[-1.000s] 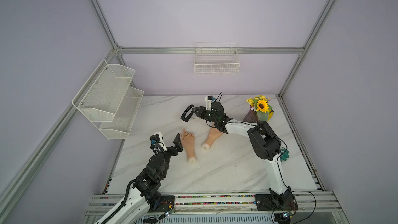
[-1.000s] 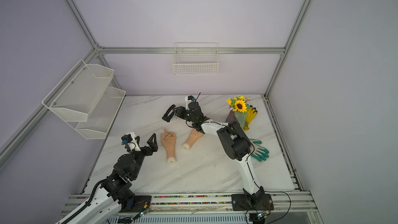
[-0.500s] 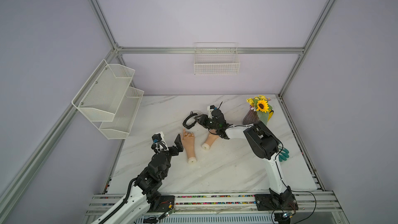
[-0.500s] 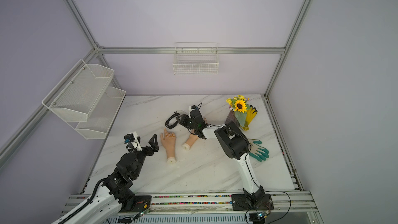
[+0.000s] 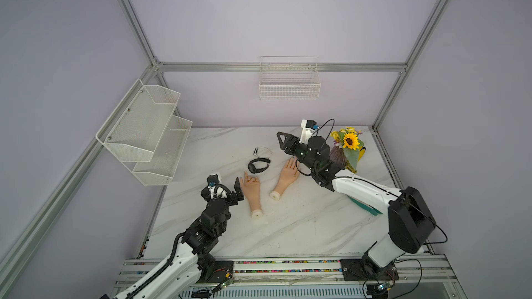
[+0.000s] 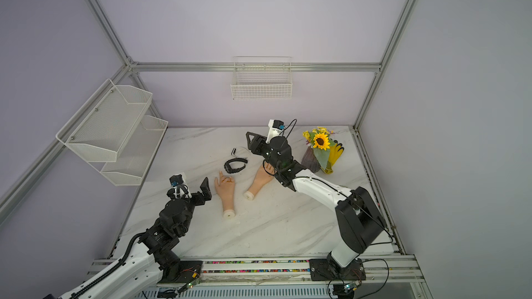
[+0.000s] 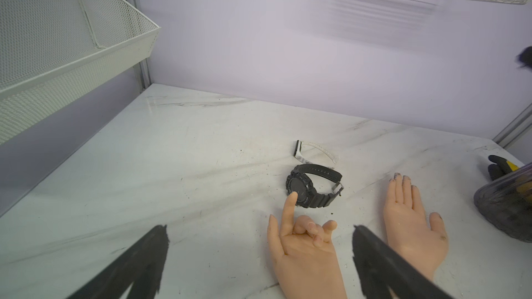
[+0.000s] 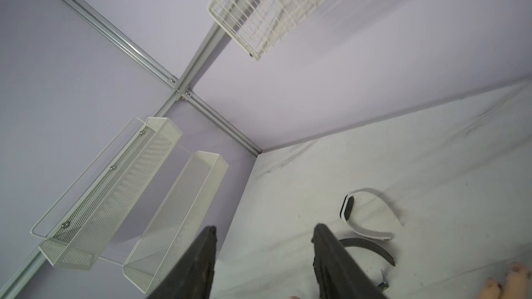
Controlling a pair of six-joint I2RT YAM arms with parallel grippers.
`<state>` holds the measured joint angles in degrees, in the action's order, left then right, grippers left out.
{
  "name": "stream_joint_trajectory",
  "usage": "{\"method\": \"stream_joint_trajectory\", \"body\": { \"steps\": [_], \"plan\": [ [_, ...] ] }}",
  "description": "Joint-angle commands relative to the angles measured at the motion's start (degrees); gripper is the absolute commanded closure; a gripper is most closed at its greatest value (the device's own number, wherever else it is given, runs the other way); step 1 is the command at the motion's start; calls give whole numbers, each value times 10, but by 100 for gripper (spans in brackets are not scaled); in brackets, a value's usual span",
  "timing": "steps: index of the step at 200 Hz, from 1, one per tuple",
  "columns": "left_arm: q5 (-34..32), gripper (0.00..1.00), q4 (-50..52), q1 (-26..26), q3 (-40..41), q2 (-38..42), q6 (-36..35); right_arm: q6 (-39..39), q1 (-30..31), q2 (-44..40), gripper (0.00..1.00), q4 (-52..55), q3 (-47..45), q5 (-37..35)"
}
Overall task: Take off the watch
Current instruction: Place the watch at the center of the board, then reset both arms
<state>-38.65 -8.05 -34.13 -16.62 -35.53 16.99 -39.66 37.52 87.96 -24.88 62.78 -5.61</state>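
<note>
Right claw [image 8: 265, 227] hangs spread, gripping nothing, near the black watch [image 5: 259, 165]. The watch lies loose on my marble desk [image 5: 288, 225], just past the fingertips of the pointing mannequin hand [image 5: 251, 189] and left of the flat mannequin hand [image 5: 288, 175], with a white band [image 5: 262, 151] beside it. My left claw [image 7: 259, 228] gapes wide by the pointing one. A dark vase [image 5: 338, 155] holds sunflowers [image 5: 349, 140] against lilac walls. My left wrist view shows the watch whole; the right shows only its strap

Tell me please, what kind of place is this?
Probably a robot lab cell: a metal frame, two arms on a rail, and dummy hands beside a watch.
</note>
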Motion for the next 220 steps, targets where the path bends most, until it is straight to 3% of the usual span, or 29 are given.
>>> {"method": "stream_joint_trajectory", "body": {
  "steps": [1, 46, 71, 106, 151, 197, 220],
  "plan": [
    [-56, 0, -57, 5, -4, -14, -61, 112, 19, -99, 42, -4, -65, -121],
    [-122, 0, -182, 7, 27, -87, -143, 215, 18, -321, 38, -55, -223, -273],
    [-133, 0, -242, 9, 39, -120, -167, 240, 15, -399, 18, -91, -308, -377],
    [-130, 0, -269, 14, 43, -130, -195, 221, 2, -433, 3, -132, -394, -511],
    [-155, 0, -272, 14, 61, -102, -230, 162, -44, -410, 2, -148, -454, -590],
    [-142, 0, -287, 15, 99, -47, -250, 208, -120, -385, 2, -245, -485, -559],
    [-142, 0, -306, 23, 108, -62, -263, 264, -199, -348, 3, -406, -543, -463]
  ]
}}
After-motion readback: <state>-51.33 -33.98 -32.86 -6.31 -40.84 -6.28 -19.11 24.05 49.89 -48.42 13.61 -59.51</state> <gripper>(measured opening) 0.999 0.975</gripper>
